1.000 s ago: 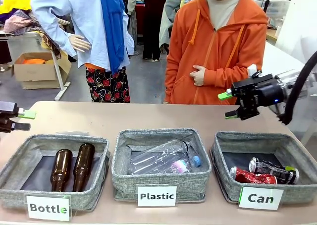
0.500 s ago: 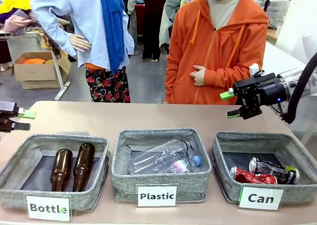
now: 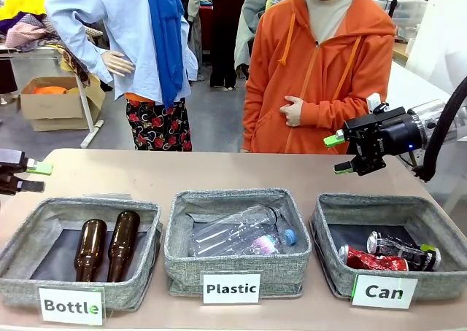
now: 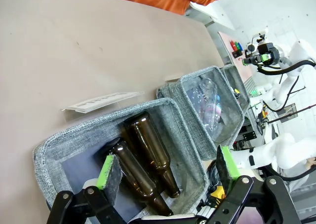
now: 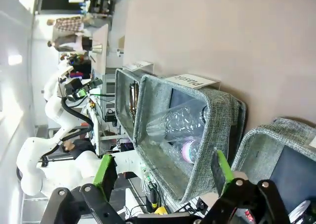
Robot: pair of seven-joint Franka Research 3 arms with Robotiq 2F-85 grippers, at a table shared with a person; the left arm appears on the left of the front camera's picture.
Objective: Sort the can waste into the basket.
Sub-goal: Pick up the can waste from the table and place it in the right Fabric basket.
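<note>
Two cans lie in the grey basket [image 3: 330, 213] labelled "Can" at the front right: a crushed red can [image 3: 371, 260] and a black-and-silver can [image 3: 403, 249] with a yellow-green end. My right gripper [image 3: 338, 154] hangs open and holds nothing, above and behind the basket's back left corner, in front of the person in orange. In the right wrist view the right gripper [image 5: 164, 168] is spread wide, with the basket's rim [image 5: 269, 137] at lower right. My left gripper [image 3: 36, 176] stands open at the table's left edge. The left wrist view has the left gripper [image 4: 168, 167] open above the brown bottles [image 4: 148, 150].
A "Bottle" bin [image 3: 22, 236] with two brown bottles [image 3: 106, 247] sits front left. A "Plastic" bin [image 3: 179, 254] with clear bottles [image 3: 237, 232] sits in the middle. A person in an orange hoodie [image 3: 321, 76] stands at the far edge. Bare table lies behind the bins.
The right gripper has held essentially still, staying open. The left gripper and the cans have not moved.
</note>
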